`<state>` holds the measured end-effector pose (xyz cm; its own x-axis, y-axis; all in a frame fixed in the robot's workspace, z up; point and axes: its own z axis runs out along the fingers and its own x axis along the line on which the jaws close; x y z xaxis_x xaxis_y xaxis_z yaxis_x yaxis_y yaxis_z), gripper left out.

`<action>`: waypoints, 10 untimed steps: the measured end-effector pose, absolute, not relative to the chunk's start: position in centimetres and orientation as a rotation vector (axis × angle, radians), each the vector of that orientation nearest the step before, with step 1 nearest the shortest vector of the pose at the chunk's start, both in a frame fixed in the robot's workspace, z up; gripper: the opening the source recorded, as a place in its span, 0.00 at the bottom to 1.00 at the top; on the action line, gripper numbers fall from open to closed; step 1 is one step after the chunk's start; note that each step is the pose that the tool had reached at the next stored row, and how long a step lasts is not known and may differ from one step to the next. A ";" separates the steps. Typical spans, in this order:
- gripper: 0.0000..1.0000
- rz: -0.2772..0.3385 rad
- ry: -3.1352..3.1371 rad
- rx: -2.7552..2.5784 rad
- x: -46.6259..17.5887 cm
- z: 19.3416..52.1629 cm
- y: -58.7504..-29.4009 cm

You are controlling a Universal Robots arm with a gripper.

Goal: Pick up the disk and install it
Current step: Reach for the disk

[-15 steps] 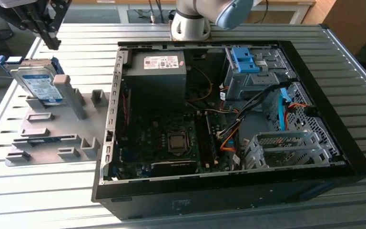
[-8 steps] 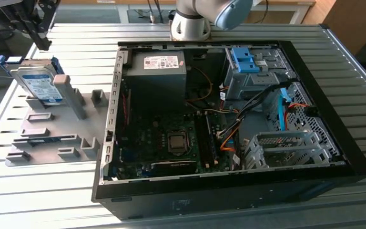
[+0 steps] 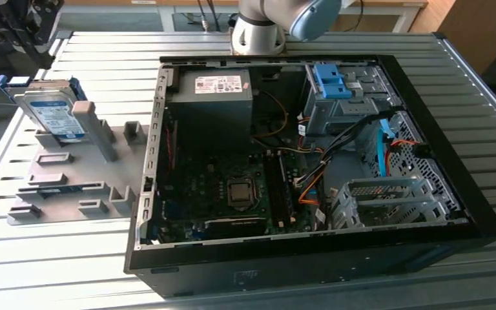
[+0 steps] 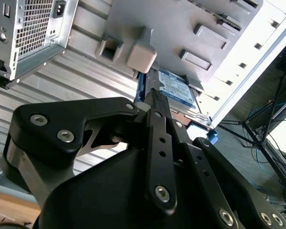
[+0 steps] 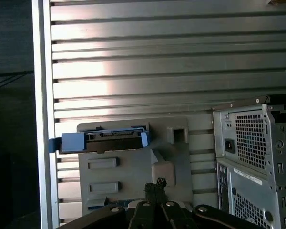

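Observation:
The disk (image 3: 50, 113) stands on edge in a slot of the grey fixture plate (image 3: 67, 187), at the exterior view's left beside the open computer case (image 3: 438, 129). It is silver with a white-and-blue label and blue rails. In the first wrist view the disk (image 5: 102, 138) is seen edge-on, with blue rail ends sticking out at both sides. My gripper (image 5: 156, 183) hangs well above the fixture, apart from the disk. Its black fingers meet at the tips and hold nothing. The second wrist view has the gripper (image 4: 154, 95) in front of the disk (image 4: 178, 90).
Inside the case lie a grey power-supply box (image 3: 217, 97), a metal bay with blue brackets (image 3: 334, 81), the motherboard and loose cables. The case's rear panel (image 5: 250, 157) stands beside the fixture plate (image 5: 128, 167). The ribbed metal table (image 3: 84, 58) ends just past the disk.

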<state>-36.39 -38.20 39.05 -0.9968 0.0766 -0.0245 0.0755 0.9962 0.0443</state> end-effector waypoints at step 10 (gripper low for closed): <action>0.11 0.067 3.112 0.121 -38.2 38.9 -37.8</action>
<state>-38.24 -37.77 38.88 -0.9966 0.0782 -0.0245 0.0770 0.9960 0.0443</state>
